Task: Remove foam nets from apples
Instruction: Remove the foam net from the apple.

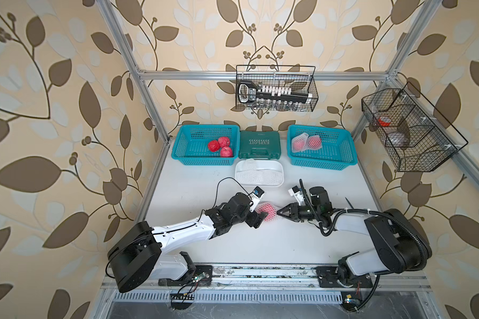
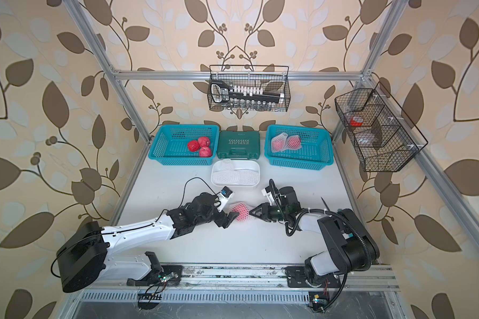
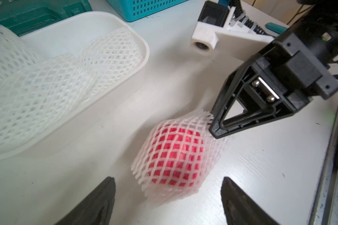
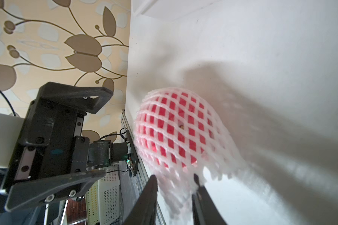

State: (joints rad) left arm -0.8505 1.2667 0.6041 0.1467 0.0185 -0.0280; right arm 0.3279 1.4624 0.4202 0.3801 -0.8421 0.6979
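— Nearest the grippers?
— An apple (image 3: pixel 174 150) in its net (image 3: pixel 199 116), lying between them. The left gripper (image 3: pixel 167 180) gapes beside it; the right gripper (image 3: pixel 213 129) is part open around the net's end.
— Beyond?
— A tub (image 3: pixel 72 29) of empty nets (image 3: pixel 47 93), then a green case (image 1: pixel 259 143). Three bare apples (image 1: pixel 226 151) sit in the basket (image 1: pixel 202 161) beyond the left, two netted apples (image 1: pixel 314 142) in the basket (image 1: pixel 324 163) beyond the right.

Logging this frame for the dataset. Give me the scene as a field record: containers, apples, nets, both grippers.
left basket: three bare apples
right basket: two netted apples
white tub: empty nets, count unclear
green case: shut, between the baskets
table: one apple in its foam net
left gripper: open, fingers wide before the apple
right gripper: part open around the foam net's loose end
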